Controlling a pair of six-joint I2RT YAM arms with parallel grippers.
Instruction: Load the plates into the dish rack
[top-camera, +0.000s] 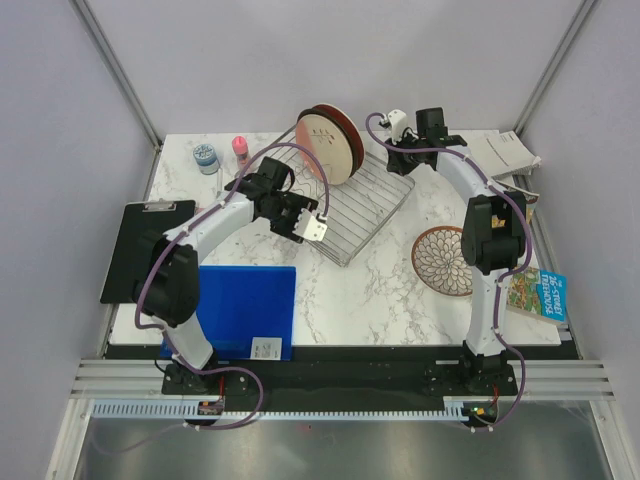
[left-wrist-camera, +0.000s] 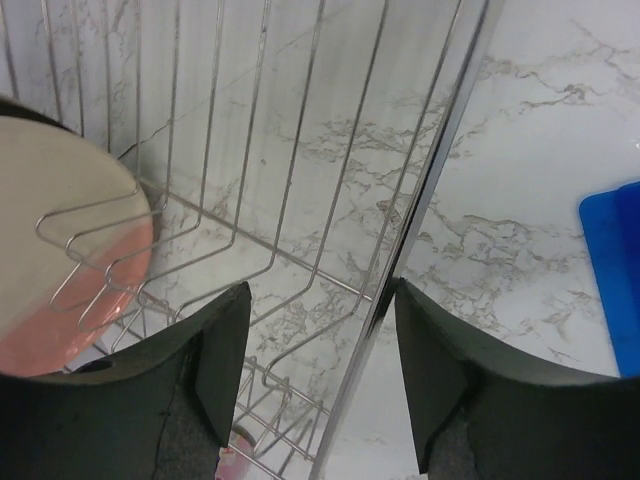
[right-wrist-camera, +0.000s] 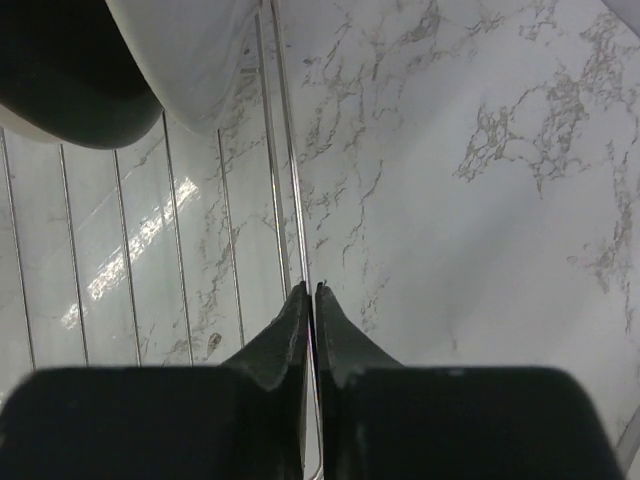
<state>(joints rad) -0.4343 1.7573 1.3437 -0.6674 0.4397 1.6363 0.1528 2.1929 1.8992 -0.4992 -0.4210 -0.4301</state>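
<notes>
Top external view: plates (top-camera: 327, 145) are standing upright at the far end of the dish rack (top-camera: 365, 205), and a petal-patterned plate (top-camera: 447, 260) is lying on the table (top-camera: 400, 300) beside it. The right gripper (right-wrist-camera: 311, 292) is pinching the rack's rim wire. The left gripper (left-wrist-camera: 320, 300) is gaping wide astride the rim.

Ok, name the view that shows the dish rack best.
Top external: the whole dish rack shows, with plates standing at its far end. Left wrist shows only some floor wires, dividers and one edge; right wrist shows only a strip of wires and the rim pinched by the right tool.
</notes>
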